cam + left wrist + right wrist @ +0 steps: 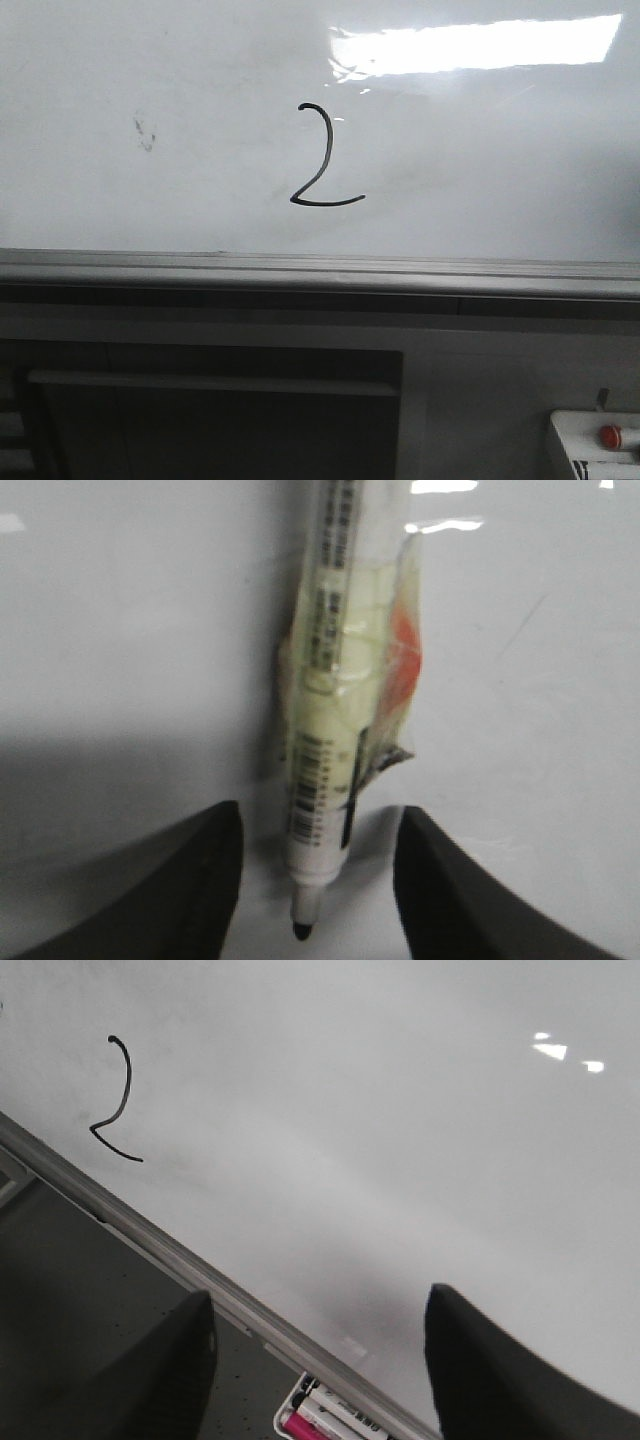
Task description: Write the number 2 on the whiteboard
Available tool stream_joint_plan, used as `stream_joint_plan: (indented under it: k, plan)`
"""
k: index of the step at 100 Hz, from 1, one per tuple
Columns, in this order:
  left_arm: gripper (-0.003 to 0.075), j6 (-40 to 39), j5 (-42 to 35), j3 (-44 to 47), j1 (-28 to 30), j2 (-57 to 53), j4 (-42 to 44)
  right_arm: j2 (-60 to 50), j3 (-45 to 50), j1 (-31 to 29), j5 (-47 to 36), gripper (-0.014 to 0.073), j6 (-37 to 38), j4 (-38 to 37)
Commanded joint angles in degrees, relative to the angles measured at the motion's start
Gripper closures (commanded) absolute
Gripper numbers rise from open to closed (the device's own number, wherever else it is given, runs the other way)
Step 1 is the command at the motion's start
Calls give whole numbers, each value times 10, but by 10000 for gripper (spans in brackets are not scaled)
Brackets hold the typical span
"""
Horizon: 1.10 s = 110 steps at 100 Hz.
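both pincers have dark, smooth, curved fingers (190,890).

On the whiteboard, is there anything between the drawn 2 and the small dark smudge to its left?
No. In the front view the whiteboard between the 2 and the smudge shows only bare white surface with faint grey staining.

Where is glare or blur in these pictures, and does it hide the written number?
Front view: a bright glare patch sits on the whiteboard up and right of the number 2, which stays sharp. Left wrist view: the marker is soft and blurred. Right wrist view: only small glints, away from the number.
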Motion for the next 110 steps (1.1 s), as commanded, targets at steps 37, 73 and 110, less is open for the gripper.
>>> stream_joint_plan:
  k: [37,73,110]
  plan:
    - [300,-230,239,-117,0,-108,307,-7,-12,-34,4,189,247,-65]
    - [302,-275,51,13,-23,-305,297,-147,110,-61,-112,307,264,-100]
    - [736,-275,-99,156,-21,-417,235,-361,242,-61,-150,666,187,-107]
